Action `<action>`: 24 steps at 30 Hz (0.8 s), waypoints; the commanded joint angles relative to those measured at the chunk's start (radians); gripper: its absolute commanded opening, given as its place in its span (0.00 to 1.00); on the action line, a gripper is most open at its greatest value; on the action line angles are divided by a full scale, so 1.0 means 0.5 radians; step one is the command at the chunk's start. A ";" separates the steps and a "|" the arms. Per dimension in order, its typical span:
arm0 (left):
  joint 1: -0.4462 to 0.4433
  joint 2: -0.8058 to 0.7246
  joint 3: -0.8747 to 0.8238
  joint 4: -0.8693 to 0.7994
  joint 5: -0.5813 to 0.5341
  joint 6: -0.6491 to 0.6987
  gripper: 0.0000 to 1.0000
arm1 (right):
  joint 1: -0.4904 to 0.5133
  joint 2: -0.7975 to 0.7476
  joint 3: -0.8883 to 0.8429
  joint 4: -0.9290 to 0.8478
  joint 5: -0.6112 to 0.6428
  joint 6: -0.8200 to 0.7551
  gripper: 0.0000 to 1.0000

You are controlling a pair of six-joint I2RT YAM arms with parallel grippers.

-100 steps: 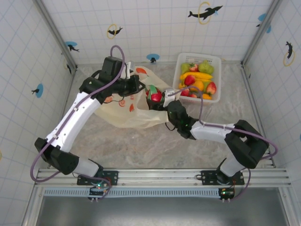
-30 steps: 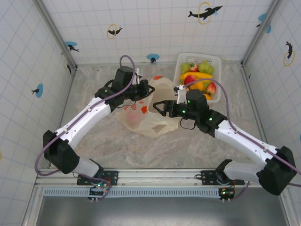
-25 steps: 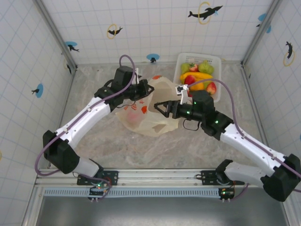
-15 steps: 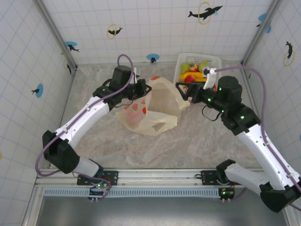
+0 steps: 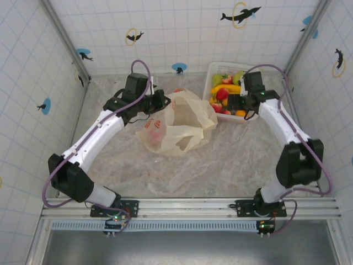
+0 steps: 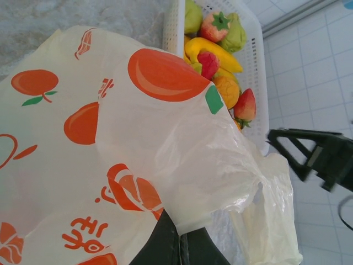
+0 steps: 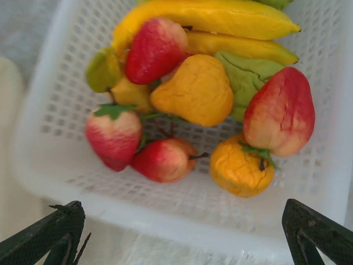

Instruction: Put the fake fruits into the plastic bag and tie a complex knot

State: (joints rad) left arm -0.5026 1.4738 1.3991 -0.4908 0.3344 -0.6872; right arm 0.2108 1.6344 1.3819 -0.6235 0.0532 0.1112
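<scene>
Fake fruits (image 7: 191, 91), small glossy plastic pieces in red, orange, yellow and green, are lying heaped in the rigid white perforated plastic basket (image 7: 49, 110) at the far right of the grey marbled table (image 5: 182, 176). Right tool (image 7: 182, 210) is hovering over them, jaws spread wide and gripping nothing. The soundest pick is probably an exposed piece such as the red strawberry (image 7: 114, 135) near the rim, approached straight down so that neighbours are not wedged. Left tool (image 6: 175, 248) is pinching the edge of the thin translucent cream-yellow plastic bag (image 6: 110, 138) printed with red-orange fruit, just left of the basket. Lifting that edge would likely widen the mouth. Its fingers are largely cropped, the mouth is hard to trace, and the reddish patch (image 5: 157, 126) behind the film may be print or fruit.
</scene>
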 commanded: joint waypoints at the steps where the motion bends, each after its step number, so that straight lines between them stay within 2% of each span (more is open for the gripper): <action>1: 0.023 0.037 0.110 -0.061 0.046 0.080 0.00 | -0.004 0.225 0.307 -0.196 0.076 -0.295 0.95; 6: 0.028 0.061 0.147 -0.082 0.067 0.104 0.00 | -0.013 0.513 0.548 -0.279 0.154 -0.522 0.95; 11: 0.033 0.062 0.159 -0.093 0.068 0.110 0.00 | -0.017 0.790 0.818 -0.496 0.092 -0.682 0.95; 17: 0.036 0.049 0.151 -0.094 0.071 0.110 0.00 | -0.020 0.925 0.923 -0.561 0.200 -1.039 0.96; 24: 0.036 0.065 0.170 -0.086 0.079 0.107 0.00 | 0.022 1.175 1.170 -0.673 0.322 -1.152 0.96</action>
State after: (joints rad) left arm -0.4915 1.4944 1.4467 -0.5243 0.3557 -0.6533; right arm 0.2089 2.1685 1.9057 -0.9005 0.1699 -0.4072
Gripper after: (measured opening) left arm 0.055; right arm 0.958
